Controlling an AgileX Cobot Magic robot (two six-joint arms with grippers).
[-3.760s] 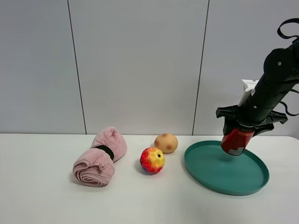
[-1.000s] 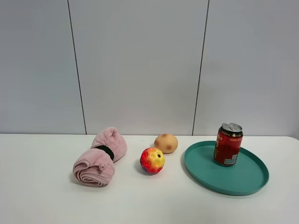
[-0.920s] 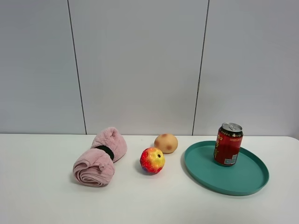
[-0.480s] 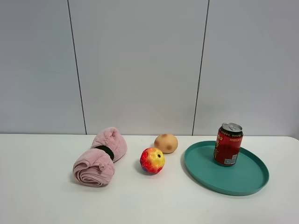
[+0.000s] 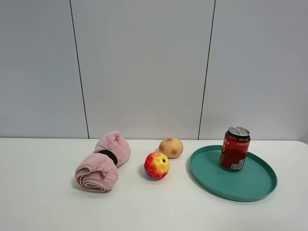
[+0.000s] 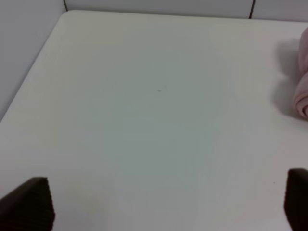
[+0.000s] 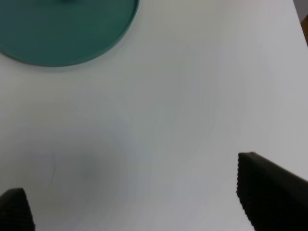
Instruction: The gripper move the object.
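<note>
Red cylindrical drink can, silver top (image 5: pixel 235 148), upright on round teal plastic tray (image 5: pixel 250 189) near table's right edge. Thin smooth wall: likely light, dentable, slippery; grip mid-body. Left gripper (image 6: pixel 166 204), right gripper (image 7: pixel 139 202) spread wide, empty.

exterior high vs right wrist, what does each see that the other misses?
Only the exterior high view shows the red can standing upright on the tray, the red-yellow ball, the tan fruit, the rolled pink towel and the grey wall; no arm appears in it. Only the right wrist view shows the right claw, its two dark fingertips spread wide over bare table, holding nothing. Both show the green tray and the white table.
</note>
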